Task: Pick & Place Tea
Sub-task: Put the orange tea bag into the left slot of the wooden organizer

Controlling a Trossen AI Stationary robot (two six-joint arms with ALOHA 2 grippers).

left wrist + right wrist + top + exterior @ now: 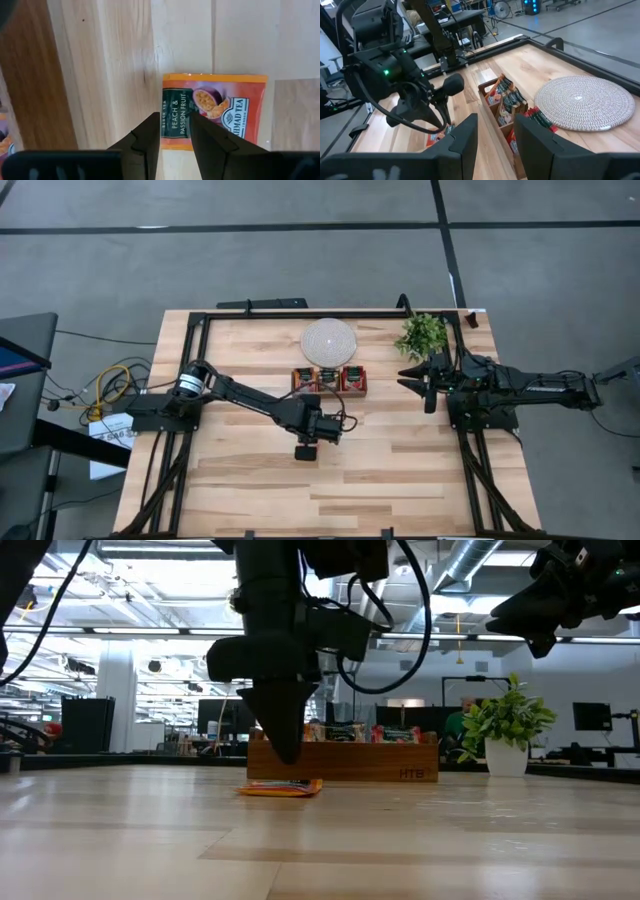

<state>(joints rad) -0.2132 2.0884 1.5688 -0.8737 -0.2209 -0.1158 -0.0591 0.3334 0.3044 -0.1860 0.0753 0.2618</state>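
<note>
Closest to the low camera is bare wooden table [330, 850], pale planks with a few darker ones mixed in. One red-orange sachet [281, 788] lies flat on it, just in front of the tray [345, 762]. From the wrist it reads peach and passion fruit, with the dark green band along one edge [215, 112].

Left gripper [283, 745] hangs right over that sachet, fingers pointing down. They're parted by a narrow gap and nothing is between them, so it's let go, not holding anything. The tips sit just above the sachet; whether they touch it I can't tell.

Right gripper [425, 380] is parked off at the table's right side, up in the air near the plant [423, 334], fingers apart and empty too.

Room behind is a big open workshop: ceiling ducts, strip lights, monitors and desks. Floor around the table is grey with dark lines, and some yellow cable lies on the left.

Containers: the tray is a wooden box with three compartments in a row, and each one has sachets [506, 100] standing upright, packed in, mostly red with green tops. Just behind it sits a round white woven disc [329, 340], nothing on it.
</note>
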